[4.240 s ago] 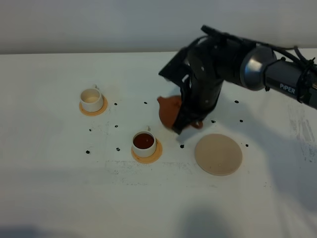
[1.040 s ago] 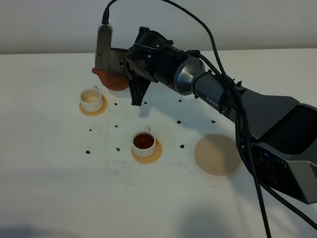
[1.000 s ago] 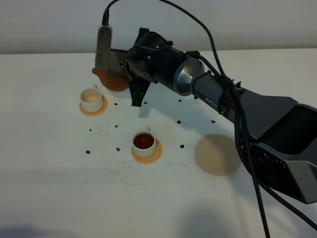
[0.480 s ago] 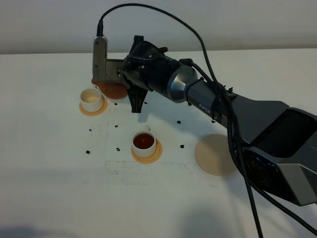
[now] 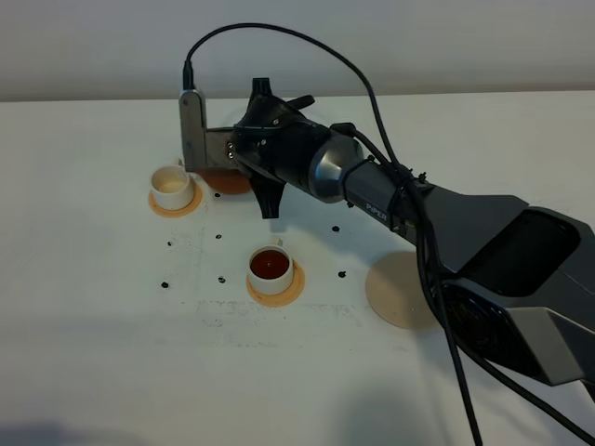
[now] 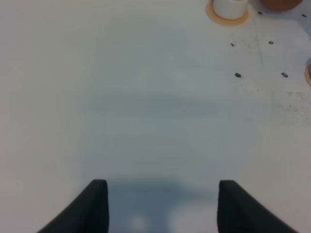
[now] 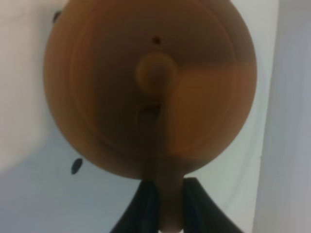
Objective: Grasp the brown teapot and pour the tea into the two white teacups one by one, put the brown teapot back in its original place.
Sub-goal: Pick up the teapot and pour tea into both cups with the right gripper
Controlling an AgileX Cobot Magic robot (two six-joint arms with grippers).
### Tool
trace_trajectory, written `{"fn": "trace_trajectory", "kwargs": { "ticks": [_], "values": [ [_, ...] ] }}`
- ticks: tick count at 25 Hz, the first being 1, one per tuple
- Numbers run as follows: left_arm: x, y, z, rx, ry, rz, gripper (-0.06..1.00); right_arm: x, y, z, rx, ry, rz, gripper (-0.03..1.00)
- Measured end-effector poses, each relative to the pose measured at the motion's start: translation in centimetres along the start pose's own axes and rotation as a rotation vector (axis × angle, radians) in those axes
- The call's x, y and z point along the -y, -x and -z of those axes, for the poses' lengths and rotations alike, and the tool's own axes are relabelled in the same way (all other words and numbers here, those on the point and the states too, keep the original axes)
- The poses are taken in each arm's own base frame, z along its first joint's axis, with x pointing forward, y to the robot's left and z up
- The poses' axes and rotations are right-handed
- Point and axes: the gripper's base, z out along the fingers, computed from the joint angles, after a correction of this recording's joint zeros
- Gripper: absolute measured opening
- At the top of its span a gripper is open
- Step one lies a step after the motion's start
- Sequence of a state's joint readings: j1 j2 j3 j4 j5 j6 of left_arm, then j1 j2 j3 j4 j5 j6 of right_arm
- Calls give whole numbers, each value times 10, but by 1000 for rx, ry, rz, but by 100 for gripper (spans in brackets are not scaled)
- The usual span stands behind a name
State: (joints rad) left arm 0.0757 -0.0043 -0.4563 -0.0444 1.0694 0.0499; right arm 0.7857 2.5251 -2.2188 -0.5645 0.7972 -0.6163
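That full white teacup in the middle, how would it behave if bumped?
The full teacup looks small and probably light, so it might slide on its orange coaster. Its tea looks high, so it would likely slosh out.

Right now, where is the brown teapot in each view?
Exterior high: brown teapot upper left, partly hidden.
Left wrist: brown teapot cut off at the picture's edge.
Right wrist: brown teapot fills the picture.
Shared landmark: white teacup beside it, exterior and left wrist only.
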Motion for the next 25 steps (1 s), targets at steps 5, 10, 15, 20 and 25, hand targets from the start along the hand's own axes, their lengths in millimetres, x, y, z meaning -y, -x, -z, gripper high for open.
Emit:
{"fn": "trace_trajectory", "kwargs": {
  "ticks": [5,10,15,20,25],
  "values": [
    [0,0,0,0,0,0,48,-1,4,2,-8,-23,40,12],
    [0,0,0,0,0,0,48,0,3,2,-16,-33,52,12],
    [0,0,0,0,0,0,48,1,3,2,-19,-37,57,12],
    [0,0,0,0,0,0,48,1,3,2,-22,-46,66,12],
    [0,0,0,0,0,0,48,3,4,2,-8,-66,75,12]
  ]
}}
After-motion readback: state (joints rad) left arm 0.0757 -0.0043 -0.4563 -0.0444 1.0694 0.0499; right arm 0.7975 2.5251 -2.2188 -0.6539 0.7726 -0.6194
